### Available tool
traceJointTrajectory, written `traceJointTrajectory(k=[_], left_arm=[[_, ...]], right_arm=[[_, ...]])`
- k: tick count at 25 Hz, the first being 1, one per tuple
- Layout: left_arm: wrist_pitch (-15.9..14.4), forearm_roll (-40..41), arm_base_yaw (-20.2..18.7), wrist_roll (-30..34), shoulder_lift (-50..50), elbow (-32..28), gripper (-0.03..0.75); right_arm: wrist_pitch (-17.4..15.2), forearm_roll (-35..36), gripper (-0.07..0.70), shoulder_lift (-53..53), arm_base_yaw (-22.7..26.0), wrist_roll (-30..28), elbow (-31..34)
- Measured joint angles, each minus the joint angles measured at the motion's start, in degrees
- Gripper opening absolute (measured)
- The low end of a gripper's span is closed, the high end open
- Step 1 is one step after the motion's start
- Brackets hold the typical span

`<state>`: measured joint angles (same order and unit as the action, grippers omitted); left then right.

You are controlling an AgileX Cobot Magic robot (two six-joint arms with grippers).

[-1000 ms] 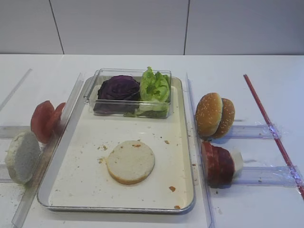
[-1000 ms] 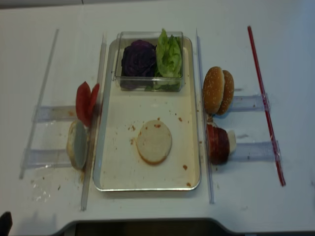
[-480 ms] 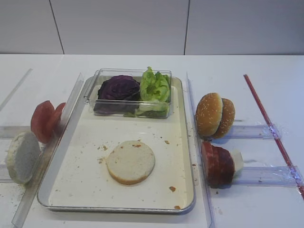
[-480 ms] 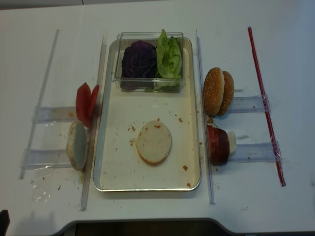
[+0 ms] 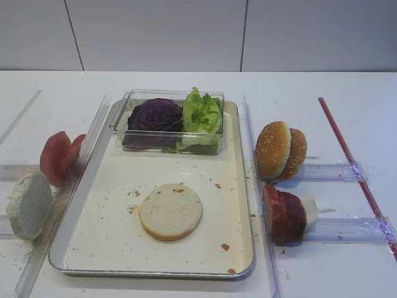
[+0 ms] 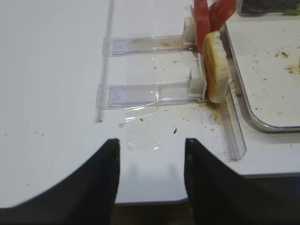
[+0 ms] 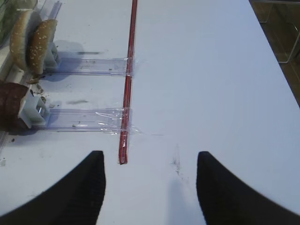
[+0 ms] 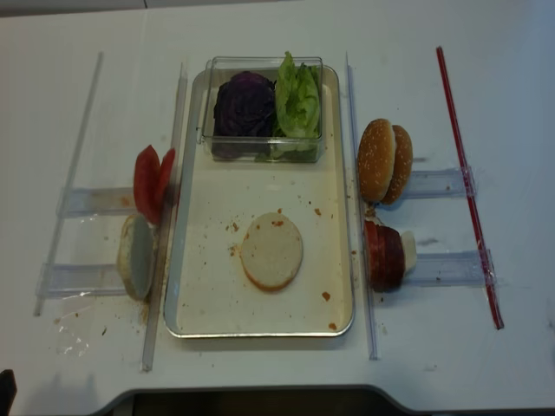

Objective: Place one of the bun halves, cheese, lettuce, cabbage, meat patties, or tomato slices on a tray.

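- Bun half (image 5: 170,212): lies flat, centre-near on the tray (image 5: 239,186).
- Left gripper (image 6: 151,173): jaws apart, empty, left of the tray, nearer the upright spare bun (image 6: 216,65).
- Right gripper (image 7: 150,187): jaws apart, empty, far right.

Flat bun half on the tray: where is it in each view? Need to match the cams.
Exterior high: bun half lies flat, lower middle of the tray.
Exterior high (realsense): bun half at picture centre, on the tray's near half.
Left wrist: not in view; only a tray corner shows at right.
Right wrist: not in view.
Shared landmark in both high views: the clear box at the tray's far end.
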<state>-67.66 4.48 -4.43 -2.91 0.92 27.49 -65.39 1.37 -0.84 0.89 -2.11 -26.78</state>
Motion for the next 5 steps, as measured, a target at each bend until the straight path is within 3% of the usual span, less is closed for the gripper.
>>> traceJointTrajectory(k=[5], left_arm=[[0.0, 0.0, 0.0, 0.0, 0.0, 0.0, 0.308]], right_arm=[[0.0, 0.0, 0.446, 0.0, 0.0, 0.0, 0.0]])
